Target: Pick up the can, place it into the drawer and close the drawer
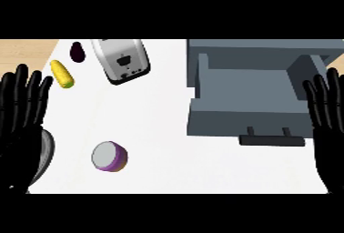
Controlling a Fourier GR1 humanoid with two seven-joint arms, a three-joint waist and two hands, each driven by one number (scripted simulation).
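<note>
The can [109, 156] is purple and orange with a grey top and stands on the white counter at lower left. The grey drawer [245, 93] is pulled out at the right, its inside bare, with a dark handle [272, 139] on its front. My left hand [20, 123] rests open at the left edge, fingers up, well left of the can. At the right edge, beside the drawer, my right hand [328, 118] rests open, fingers up. Neither hand touches anything.
A silver toaster [121, 60] lies at the back, with a yellow corn cob [62, 73] and a dark eggplant [77, 51] to its left. A grey object [44, 152] shows beside my left hand. Bare white counter [161, 136] lies between can and drawer.
</note>
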